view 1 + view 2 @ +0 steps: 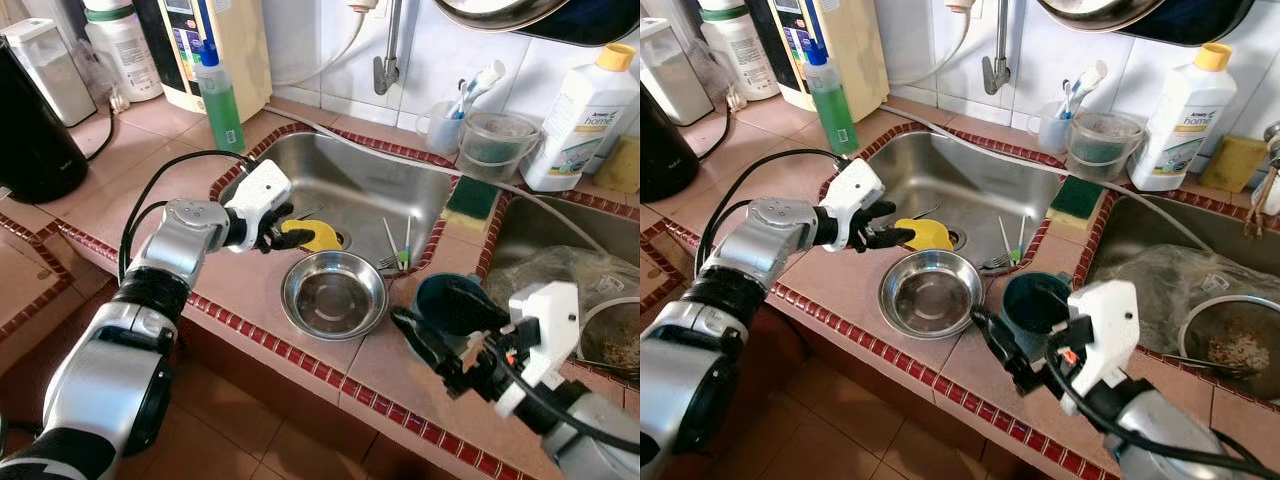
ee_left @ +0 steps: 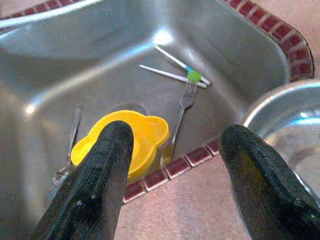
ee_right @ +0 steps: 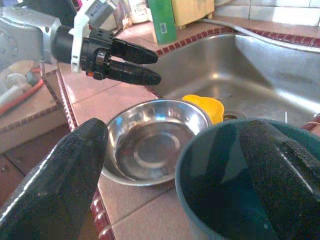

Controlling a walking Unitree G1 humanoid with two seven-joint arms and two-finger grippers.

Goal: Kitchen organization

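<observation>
Your left gripper [image 1: 281, 226] hovered with fingers spread over the sink [image 1: 370, 185] edge, just above the yellow cup [image 1: 318, 236] inside. Your right gripper [image 1: 1002, 352] was spread too, its fingers around the teal cup [image 1: 1035, 301] beside the bowl [image 1: 334, 294].

A green soap bottle [image 1: 220, 100] is standing on the counter [image 1: 150, 170] at the sink's back left corner. A white bottle [image 1: 570, 115] is standing along the counter's back edge, with a black kettle [image 1: 30, 130] sitting at its left edge.
</observation>
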